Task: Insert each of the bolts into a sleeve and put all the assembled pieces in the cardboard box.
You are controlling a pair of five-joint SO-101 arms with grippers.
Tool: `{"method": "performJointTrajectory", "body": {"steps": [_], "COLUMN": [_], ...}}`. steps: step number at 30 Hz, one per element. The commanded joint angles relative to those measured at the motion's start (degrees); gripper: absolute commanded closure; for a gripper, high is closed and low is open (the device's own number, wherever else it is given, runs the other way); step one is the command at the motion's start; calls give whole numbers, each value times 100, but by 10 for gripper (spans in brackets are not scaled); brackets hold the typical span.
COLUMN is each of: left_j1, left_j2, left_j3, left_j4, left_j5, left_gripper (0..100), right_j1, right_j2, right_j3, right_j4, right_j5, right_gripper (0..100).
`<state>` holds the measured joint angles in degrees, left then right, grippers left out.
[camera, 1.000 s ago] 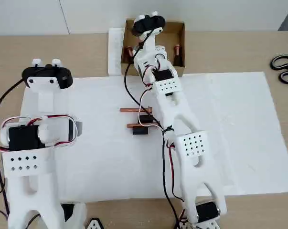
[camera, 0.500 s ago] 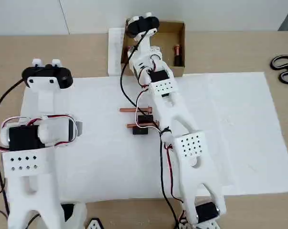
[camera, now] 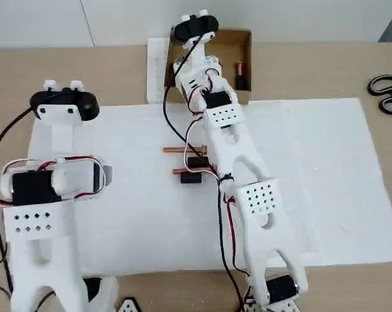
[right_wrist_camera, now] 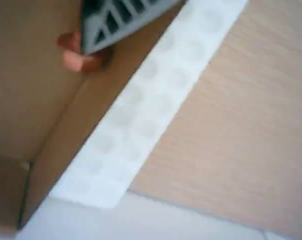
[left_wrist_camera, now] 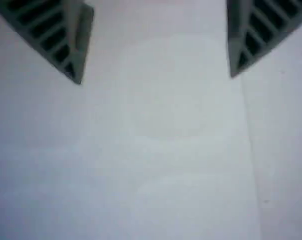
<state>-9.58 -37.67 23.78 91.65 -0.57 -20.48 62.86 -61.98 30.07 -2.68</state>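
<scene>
right arm edged left; bolt points away.

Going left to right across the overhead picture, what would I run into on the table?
Left arm → two copper bolts on the white paper → copper piece in the cardboard box → scissors.

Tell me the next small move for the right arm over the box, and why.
Probably raise the right tool straight up out of the cardboard box. A copper piece lies in the box beside it, while two bolts lie on the white sheet by black sleeves, not yet inserted.
</scene>
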Motion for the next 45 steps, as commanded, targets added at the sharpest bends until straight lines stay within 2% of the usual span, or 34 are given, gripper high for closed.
{"method": "performJointTrajectory", "body": {"steps": [1, 13, 19, 23, 26, 30, 34, 38, 45], "left_j1": [-18, -35, -53, -387, -809, -1451, -1846, -1846, -1829], "left_j2": [-44, -44, -53, -53, -44, -44, -9, -70, -1011], "left_j3": [-48, -31, -180, -813, -1684, -2765, -2862, -2677, -2123], "left_j4": [-9, 18, 53, 404, 747, 879, 879, 879, 879], "left_j5": [18, 18, 0, -211, -484, -677, -686, -677, -677], "left_gripper": [822, 822, 822, 822, 822, 822, 821, 822, 821], "right_j1": [-75, -84, 48, 286, 778, 1868, 2800, 3002, 2659], "right_j2": [-919, -2369, -3547, -4435, -5103, -5745, -5912, -5912, -6308], "right_j3": [-1099, -3358, -3437, -3429, -3411, -3402, -3393, -2558, 492], "right_j4": [866, 3969, 5297, 6079, 6607, 6677, 6721, 6721, 6712], "right_j5": [62, 70, 70, 70, 70, 70, 70, 70, 70], "right_gripper": [818, 818, 818, 819, 819, 819, 819, 820, 820]}}
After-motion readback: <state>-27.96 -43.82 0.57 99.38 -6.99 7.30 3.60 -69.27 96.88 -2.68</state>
